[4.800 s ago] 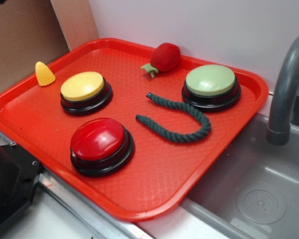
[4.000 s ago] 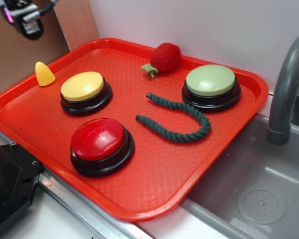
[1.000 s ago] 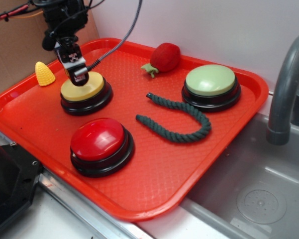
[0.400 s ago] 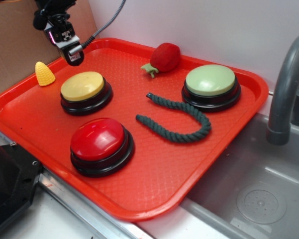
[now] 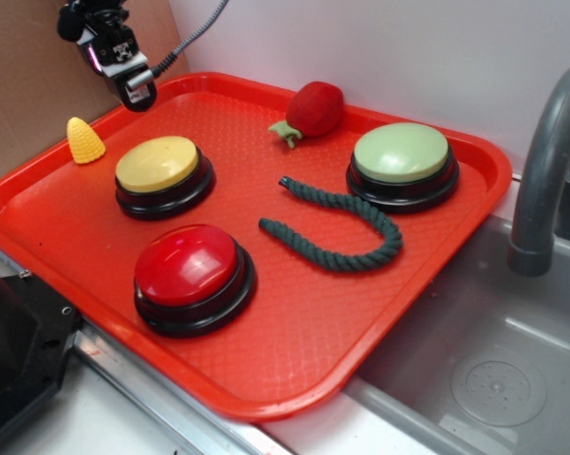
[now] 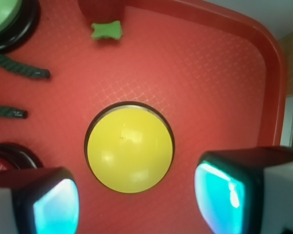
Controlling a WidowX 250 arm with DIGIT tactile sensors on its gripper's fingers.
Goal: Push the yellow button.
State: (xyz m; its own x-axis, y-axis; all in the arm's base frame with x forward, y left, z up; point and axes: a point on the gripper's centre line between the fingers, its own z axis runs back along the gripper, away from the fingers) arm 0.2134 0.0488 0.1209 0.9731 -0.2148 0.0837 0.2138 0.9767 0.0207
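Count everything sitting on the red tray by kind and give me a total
Push buttons: 3, the yellow button, the red button and the green button
Toy strawberry: 1
Rope: 1
Toy corn: 1, on the tray's left rim
Total: 6

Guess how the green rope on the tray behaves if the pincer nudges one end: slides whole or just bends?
Probably just bends. The green rope lies in a loose U on the tray, so it looks limp, not stiff. Its twisted weave on the tray's textured surface suggests some grip, so the far end likely stays put. It lies flat, so rolling seems unlikely.
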